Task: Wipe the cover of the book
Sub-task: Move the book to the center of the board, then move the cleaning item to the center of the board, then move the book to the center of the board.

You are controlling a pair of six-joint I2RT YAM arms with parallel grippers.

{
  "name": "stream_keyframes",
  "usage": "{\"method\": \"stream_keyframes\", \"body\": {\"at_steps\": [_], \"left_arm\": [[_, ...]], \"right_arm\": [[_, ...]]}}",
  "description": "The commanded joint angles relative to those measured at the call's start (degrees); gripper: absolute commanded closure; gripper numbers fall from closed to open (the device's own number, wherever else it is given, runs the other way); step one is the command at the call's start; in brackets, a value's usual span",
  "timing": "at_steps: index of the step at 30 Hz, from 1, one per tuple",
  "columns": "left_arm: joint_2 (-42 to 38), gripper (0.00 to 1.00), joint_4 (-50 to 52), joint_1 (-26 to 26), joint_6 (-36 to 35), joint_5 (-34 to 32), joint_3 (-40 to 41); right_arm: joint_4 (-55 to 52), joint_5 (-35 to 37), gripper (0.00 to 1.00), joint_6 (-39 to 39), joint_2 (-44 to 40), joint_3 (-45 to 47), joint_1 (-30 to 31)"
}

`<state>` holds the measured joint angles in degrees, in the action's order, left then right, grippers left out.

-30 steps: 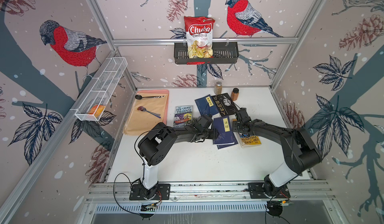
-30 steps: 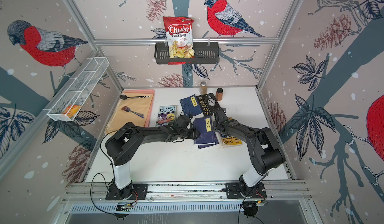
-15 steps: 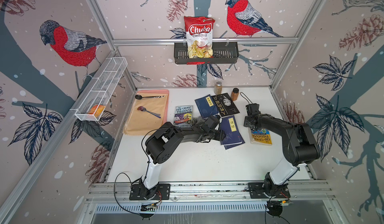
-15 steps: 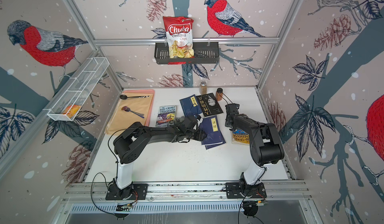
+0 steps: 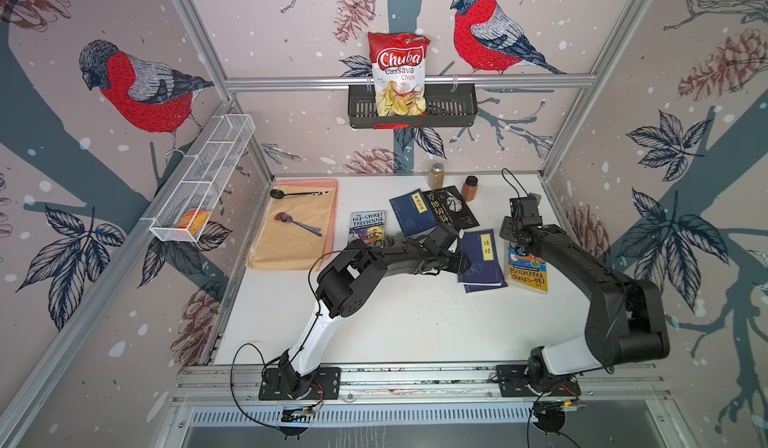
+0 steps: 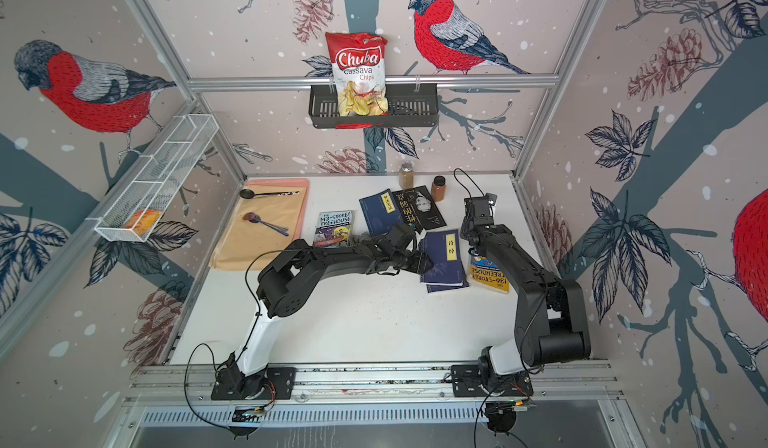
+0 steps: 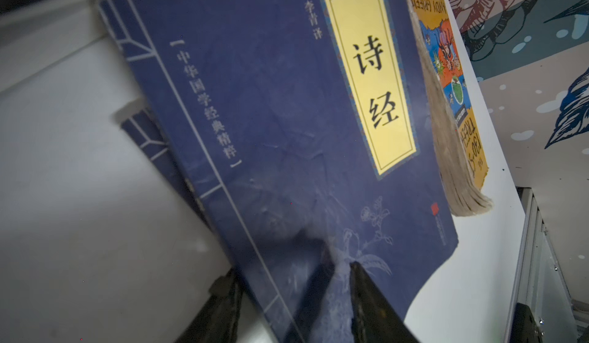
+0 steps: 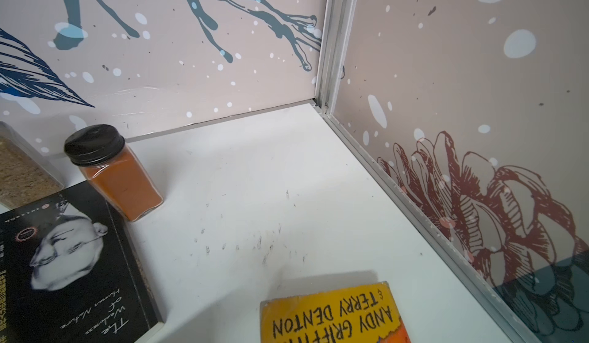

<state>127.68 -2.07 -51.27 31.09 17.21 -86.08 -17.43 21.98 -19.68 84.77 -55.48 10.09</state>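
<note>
Well, blue book (image 5: 482, 258) lying just under the left pincer (image 7: 291, 268).
Jaws straddle its spine edge, clamped or not I cannot tell; cover looks light and bendy, so hold the spine.

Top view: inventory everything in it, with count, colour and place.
table: 1, white, centre
basket: 1, black, back wall
chip bag: 1, red and white, in the basket
wire rack: 1, white, left wall, orange thing inside
mat: 1, tan, table's back left
spoons: 2, black and purple, on the mat
jars: 2, tan and orange-brown, table's back
black book: 1, near the jars
blue books: 3, one beside the black book, two stacked centre right
Treehouse books: 2, one beside the mat, one yellow, right of the stack
left hand: 1, black, at the stack's left edge
right hand: 1, black, over the yellow book's far end
</note>
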Motion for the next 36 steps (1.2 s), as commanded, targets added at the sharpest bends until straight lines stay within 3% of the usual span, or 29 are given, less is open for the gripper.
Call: {"method": "stream_keyframes", "body": {"at_steps": [1, 5, 9, 18, 23, 29, 36], "left_arm": [[1.0, 0.46, 4.6, -1.1, -1.4, 2.9, -1.9], [0.8, 0.46, 2.2, -1.3, -0.7, 6.9, -1.5], [-4.8, 0.44, 1.5, 0.5, -1.5, 3.9, 2.9], [-26.9, 0.31, 1.5, 16.1, -5.5, 1.0, 20.4], [-32.5, 0.31, 3.7, 25.4, -6.0, -9.6, 26.3], [-31.5, 0.30, 5.5, 34.1, -6.5, -20.0, 28.6], [-27.7, 0.30, 5.1, 38.1, -7.7, -19.1, 27.7]], "right_arm": [[0.1, -0.9, 0.27, -0.1, -0.6, 0.3, 0.7], [1.8, -3.3, 0.26, 0.1, -1.2, 0.6, 1.8], [3.8, -4.9, 0.26, 0.0, -1.9, 0.9, 4.4], [11.4, -13.0, 0.26, -1.6, 1.5, -1.8, 13.6], [13.8, -18.0, 0.26, -1.6, 12.9, -11.2, 22.1], [11.9, -24.7, 0.26, -1.5, 31.9, -29.6, 28.9], [7.9, -30.3, 0.26, -1.9, 46.2, -45.5, 33.2]]}}
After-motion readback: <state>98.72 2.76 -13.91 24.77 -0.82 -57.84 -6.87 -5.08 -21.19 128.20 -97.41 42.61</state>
